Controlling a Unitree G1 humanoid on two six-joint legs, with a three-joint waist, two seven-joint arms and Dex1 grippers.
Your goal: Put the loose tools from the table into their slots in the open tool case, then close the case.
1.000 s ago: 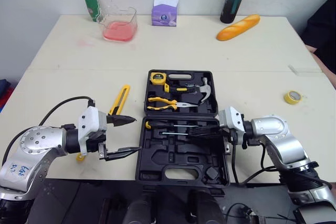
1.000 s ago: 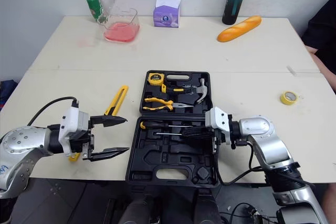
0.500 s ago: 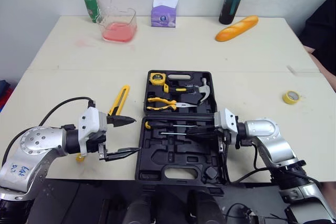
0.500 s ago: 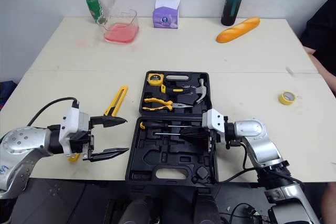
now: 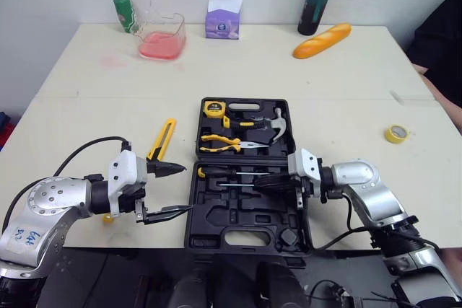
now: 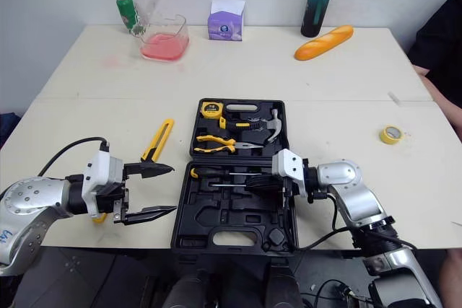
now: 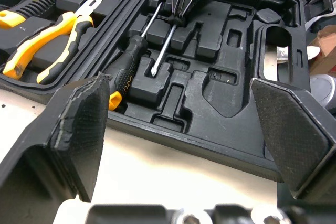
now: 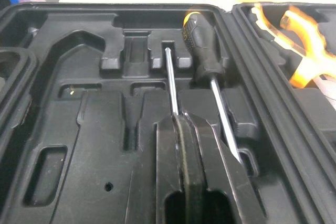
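The black tool case (image 5: 249,171) sits wide open and flat near the table's front edge. The far half is pretty stocked – yellow tape measure (image 5: 214,108), yellow-handled pliers (image 5: 225,142), hammer (image 5: 276,125). The near half has a black screwdriver (image 5: 216,172) with a yellow butt lying in its slot by the hinge. Just beside it is a thin screwdriver (image 5: 237,185), handle under the shut right gripper (image 5: 266,180). A yellow utility knife (image 5: 162,138) lies loose on the table – left of the case.

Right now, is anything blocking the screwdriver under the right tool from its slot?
Nothing visible does. The right tool presses down on the thin screwdriver in the tool case tray; the seated screwdriver lies beside it, shafts apart.
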